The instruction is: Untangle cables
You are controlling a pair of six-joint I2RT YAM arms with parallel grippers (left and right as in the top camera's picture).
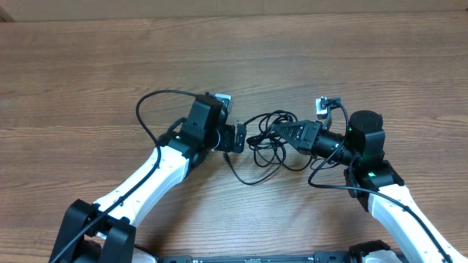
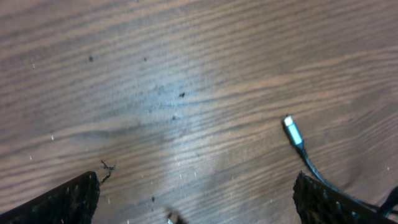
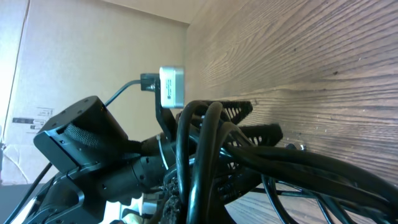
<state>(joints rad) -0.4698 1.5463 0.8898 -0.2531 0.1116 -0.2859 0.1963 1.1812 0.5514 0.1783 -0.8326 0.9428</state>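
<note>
Cables (image 1: 269, 142) looped between both arms, silver-tipped plug (image 2: 291, 129) pointing up-left along a diagonal; left gripper (image 1: 240, 137) spread wide, right gripper (image 1: 287, 134) pinched on loops.

I've got the cables (image 1: 269, 142) held up above the table (image 1: 88, 66), left gripper (image 1: 241, 137) just left of them, right gripper (image 1: 281, 131) at their right side.

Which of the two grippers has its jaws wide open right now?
The left gripper: its fingers stand far apart, a silver-tipped plug lying just inside one. The right gripper is shut amid the cables.
</note>
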